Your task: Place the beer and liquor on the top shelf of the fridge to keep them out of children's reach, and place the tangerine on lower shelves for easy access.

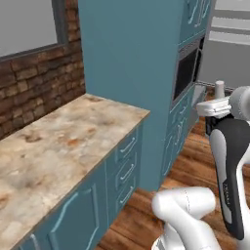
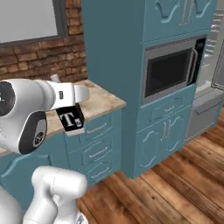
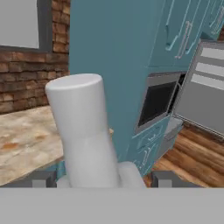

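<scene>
The liquor (image 2: 71,118) is up in the air in the gripper (image 3: 105,177), well clear of the marbled counter (image 1: 58,146). In the right base view its black label with the white mark hangs just under the white hand, in front of the counter's edge and the blue drawers (image 2: 98,148) below it. In the left base view the bottle's pale cap (image 1: 219,88) pokes up above the hand, to the right of the tall blue cabinet (image 1: 132,73).

In the hand view the bottle's long pale neck (image 3: 85,131) rises straight up between the two dark fingertips (image 3: 41,178), which stand spread wide, one on each side of the bottle's shoulders and pinching it between them.

Taking the tall blue cabinet as the landmark: the counter and the brick wall (image 1: 39,93) with its window (image 2: 28,19) lie to its left; the microwave (image 2: 170,72) is built into its right-hand part, with blue doors and drawers under it. Further right of the cabinet stands the fridge (image 2: 210,65), its grey door (image 3: 205,87) swung open and showing pale ribbed racks. A wooden floor (image 2: 175,192) runs along the foot of the cabinet
</scene>
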{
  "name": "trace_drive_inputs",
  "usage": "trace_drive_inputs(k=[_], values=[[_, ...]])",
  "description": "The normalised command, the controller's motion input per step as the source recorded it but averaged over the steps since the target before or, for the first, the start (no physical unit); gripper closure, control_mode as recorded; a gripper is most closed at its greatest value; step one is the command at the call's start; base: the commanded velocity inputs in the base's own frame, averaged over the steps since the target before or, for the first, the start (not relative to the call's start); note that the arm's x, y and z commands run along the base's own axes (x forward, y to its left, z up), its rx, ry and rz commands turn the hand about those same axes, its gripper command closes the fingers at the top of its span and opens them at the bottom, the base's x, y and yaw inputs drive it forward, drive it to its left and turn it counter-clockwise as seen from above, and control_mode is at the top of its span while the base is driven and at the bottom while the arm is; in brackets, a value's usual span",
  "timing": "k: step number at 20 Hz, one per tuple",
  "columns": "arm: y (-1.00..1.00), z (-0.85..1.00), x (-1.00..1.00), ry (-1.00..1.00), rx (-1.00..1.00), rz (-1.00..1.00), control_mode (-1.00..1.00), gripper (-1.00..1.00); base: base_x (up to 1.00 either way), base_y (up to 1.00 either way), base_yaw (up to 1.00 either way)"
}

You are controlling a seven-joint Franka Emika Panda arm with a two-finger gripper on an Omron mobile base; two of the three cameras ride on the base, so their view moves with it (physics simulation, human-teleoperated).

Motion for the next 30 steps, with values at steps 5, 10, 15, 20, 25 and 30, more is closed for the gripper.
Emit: trace_drive_inputs(k=[5,10,15,20,25,30], values=[[0.00,0.00,0.00,0.00,0.00,0.00,1.00,1.00,0.49,-0.72,-0.61],[0.00,0.00,0.00,0.00,0.00,0.00,1.00,1.00,0.91,-0.64,-0.44],[0.00,0.00,0.00,0.00,0.00,0.00,1.00,1.00,1.00,-0.48,-0.13],[0.00,0.00,0.00,0.00,0.00,0.00,1.00,1.00,1.00,-0.53,0.14],[0.00,0.00,0.00,0.00,0.00,0.00,1.00,1.00,1.00,-0.62,0.35],[0.00,0.00,0.00,0.00,0.00,0.00,1.00,1.00,1.00,-0.61,0.47]])
